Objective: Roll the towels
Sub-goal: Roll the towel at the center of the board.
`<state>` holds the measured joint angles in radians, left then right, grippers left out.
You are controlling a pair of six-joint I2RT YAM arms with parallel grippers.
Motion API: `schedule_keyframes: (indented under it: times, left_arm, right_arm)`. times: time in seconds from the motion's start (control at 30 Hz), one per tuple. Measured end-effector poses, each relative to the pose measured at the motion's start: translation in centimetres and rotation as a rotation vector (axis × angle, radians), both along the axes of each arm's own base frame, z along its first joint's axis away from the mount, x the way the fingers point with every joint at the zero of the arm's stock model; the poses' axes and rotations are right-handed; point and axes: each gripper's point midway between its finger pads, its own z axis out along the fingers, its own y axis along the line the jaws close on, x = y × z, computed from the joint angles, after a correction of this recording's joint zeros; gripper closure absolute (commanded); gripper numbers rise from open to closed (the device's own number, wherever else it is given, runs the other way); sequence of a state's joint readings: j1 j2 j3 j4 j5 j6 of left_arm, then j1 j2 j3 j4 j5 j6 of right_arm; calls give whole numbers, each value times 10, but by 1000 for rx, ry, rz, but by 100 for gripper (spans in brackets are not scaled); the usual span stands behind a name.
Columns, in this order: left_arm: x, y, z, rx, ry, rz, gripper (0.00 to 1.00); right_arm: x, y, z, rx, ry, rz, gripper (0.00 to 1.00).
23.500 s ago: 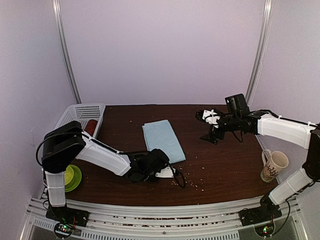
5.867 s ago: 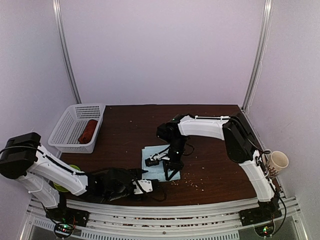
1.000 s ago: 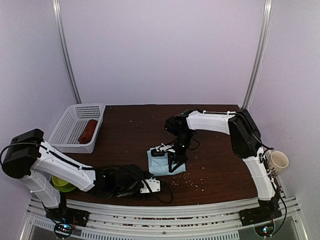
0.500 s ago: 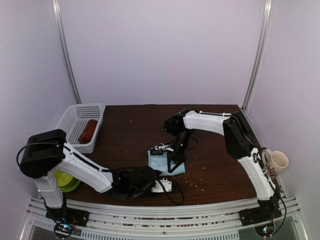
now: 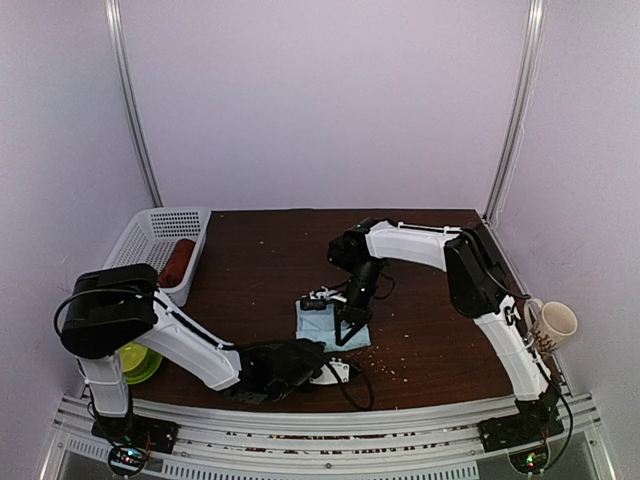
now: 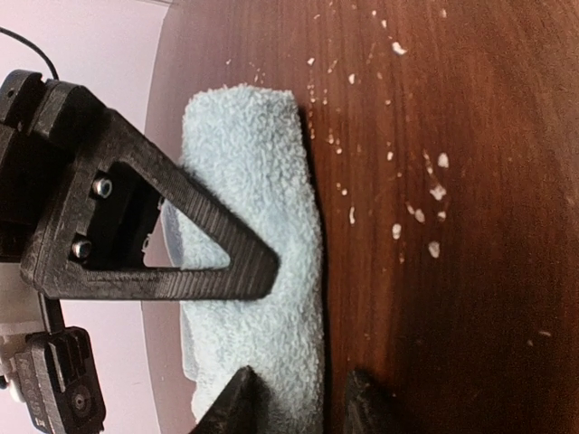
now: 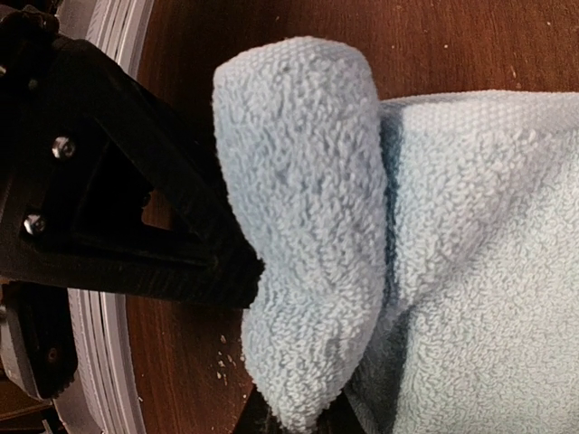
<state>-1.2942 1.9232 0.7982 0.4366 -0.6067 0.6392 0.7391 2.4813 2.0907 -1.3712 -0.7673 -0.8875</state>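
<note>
When you check the work area, locate the pale-blue towel [image 5: 314, 332] first: it lies on the dark wood-grain table [image 5: 440, 300], a little left of centre and toward the near edge. Its terry pile is looped and plush. The portion toward the near edge is turned over into a thick, rounded roll, with a flatter layer of cloth beside it. In the right wrist view you see this roll as a fat lobe standing above the flat cloth. The right pincer [image 6: 262, 271] stands over the roll with its jaws closed on the cloth partway along the roll's length. The left pincer [image 6: 298, 405] lies low over the table at one end of the towel. Its jaws stand at a narrow gap, one finger over the cloth and the other over bare wood just beside the towel's edge, and you cannot see them clamping anything. The rust-red towel [image 5: 177, 260] is well apart from this, already rolled into a short cylinder inside the white lattice basket [image 5: 175, 220] at the far-left corner of the table. Pale crumbs [image 6: 434, 194] are scattered over the wood beside the blue towel. A green dish [image 5: 148, 360] sits at the near-left edge, and a patterned mug [image 5: 553, 326] stands by the right edge. Plain lilac-white walls [image 5: 320, 100] enclose the table on three sides, and a ribbed metal rail [image 5: 400, 430] runs along the near edge.
</note>
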Motion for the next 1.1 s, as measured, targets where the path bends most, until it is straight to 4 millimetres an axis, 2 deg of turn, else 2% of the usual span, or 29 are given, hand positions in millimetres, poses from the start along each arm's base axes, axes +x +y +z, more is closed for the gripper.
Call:
schedule_keyframes:
  times: [0.1, 0.27, 0.47, 0.67, 0.73, 0.77, 0.8, 1.0, 1.1]
  left_arm:
    - [4, -1, -1, 2, -21, 19, 74]
    - [9, -2, -1, -2, -43, 47, 98]
    - [11, -2, -1, -12, -36, 58, 100]
    - [8, -8, -7, -7, 48, 44, 100]
    - [5, -11, -8, -13, 96, 36, 100]
    - [4, -12, -8, -18, 118, 31, 100]
    - [3, -15, -7, -25, 143, 28, 100]
    - [-11, -26, -6, -75, 299, -2, 100]
    - [-22, -30, -4, -97, 378, -19, 100]
  right_arm:
    - [0, 0, 0, 0, 1, 0, 90]
    - [0, 0, 0, 2, 0, 2, 89]
    - [-1, 0, 0, 5, 2, 4, 81]
    - [-8, -5, 4, 15, 9, 19, 56]
    - [-9, -7, 7, 15, 0, 28, 30]
    - [-10, -9, 8, 9, -7, 30, 5]
    - [-10, -11, 11, 10, -18, 38, 0]
    - [-5, -24, 30, 5, -115, 52, 0]
    - [4, -40, 46, 19, -191, 21, 0]
